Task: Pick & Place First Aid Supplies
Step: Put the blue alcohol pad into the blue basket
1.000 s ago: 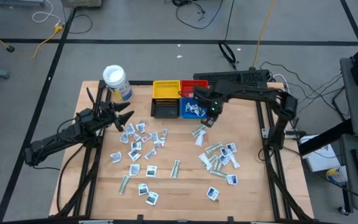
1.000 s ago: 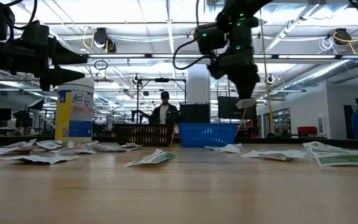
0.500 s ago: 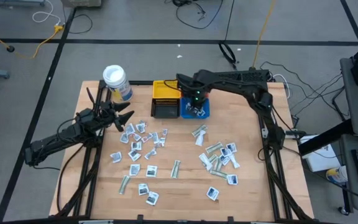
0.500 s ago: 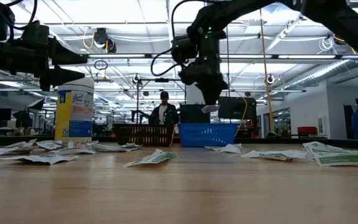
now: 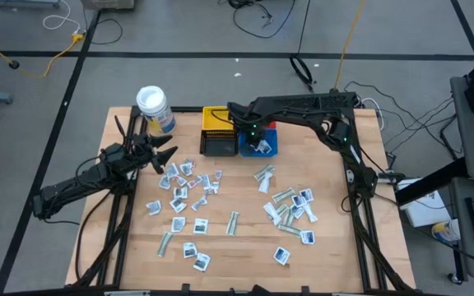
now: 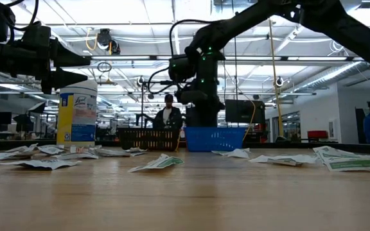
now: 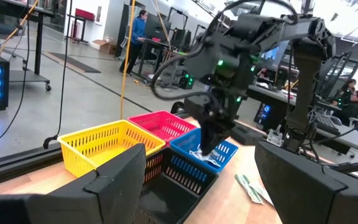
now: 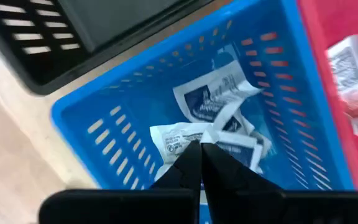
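Right gripper (image 5: 254, 140) hung over the blue bin (image 5: 267, 148), upper centre of the high view, w/ fingers pressed together; in the right wrist view the two dark fingertips (image 8: 199, 163) met in a point just above a small heap of white packets w/ blue print (image 8: 215, 121) lying inside that bin, and whether anything was pinched between the tips couldn't be told. Red bin (image 5: 268, 127) sat just behind the blue one, w/ one packet in it (image 8: 350, 65); yellow bin (image 5: 217, 119) to its left, black bin (image 5: 218, 145) in front of the yellow, left of the blue. Left gripper (image 5: 164, 156) hovered at left-centre of the high view, fingers spread wide, nothing between them, beside the far edge of the scattered packets. Most first aid supplies (image 5: 189, 185) lay loose on the wooden table (image 5: 237, 247): one cluster of squarish packets centre-left, another cluster w/ long strips (image 5: 290, 205) centre-right, a few more near the bottom centre (image 5: 196, 256). White-lidded round jar (image 5: 153, 107) stood at the table's upper-left corner. In the low view a person (image 6: 167, 115) showed in the room beyond the bins.
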